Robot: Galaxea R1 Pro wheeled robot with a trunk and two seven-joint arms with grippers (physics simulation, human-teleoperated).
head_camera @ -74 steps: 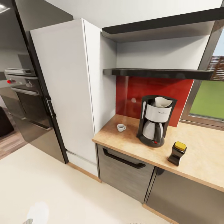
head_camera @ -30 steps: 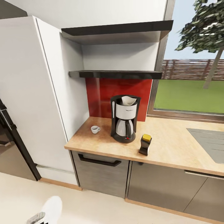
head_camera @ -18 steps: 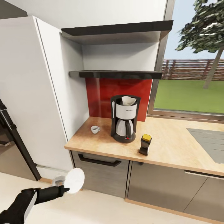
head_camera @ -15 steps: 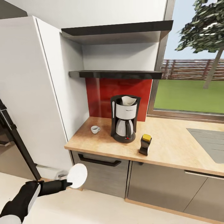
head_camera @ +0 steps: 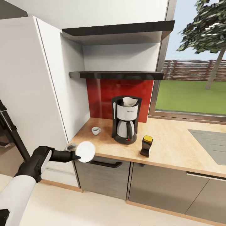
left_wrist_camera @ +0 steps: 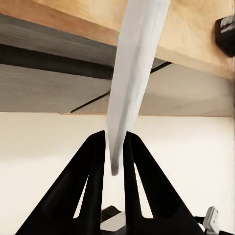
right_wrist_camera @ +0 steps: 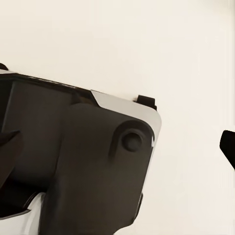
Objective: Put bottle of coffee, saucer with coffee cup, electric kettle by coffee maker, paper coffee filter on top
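My left gripper [head_camera: 77,155] is shut on the rim of the white saucer [head_camera: 86,151], held on edge just in front of the kitchen countertop [head_camera: 175,147] at its left corner. Seen edge-on, the saucer [left_wrist_camera: 132,83] sits between the black fingers [left_wrist_camera: 93,171]. On the counter stand the coffee cup [head_camera: 95,130], the coffee maker [head_camera: 126,121] with the paper coffee filter [head_camera: 129,101] on top, and the bottle of coffee [head_camera: 146,146] to its right. The kitchen shelf [head_camera: 116,74] hangs above. The electric kettle is out of view.
A tall white cabinet [head_camera: 34,94] flanks the counter's left end. A steel sink [head_camera: 210,141] lies at the right, a window [head_camera: 191,84] behind it. Dark drawer fronts [head_camera: 103,179] sit below. The right wrist view shows part of the robot's own body [right_wrist_camera: 73,166] over pale floor.
The camera swung right earlier, then held still. My left arm has come up from floor level and forward, carrying the saucer to the height of the counter's front edge.
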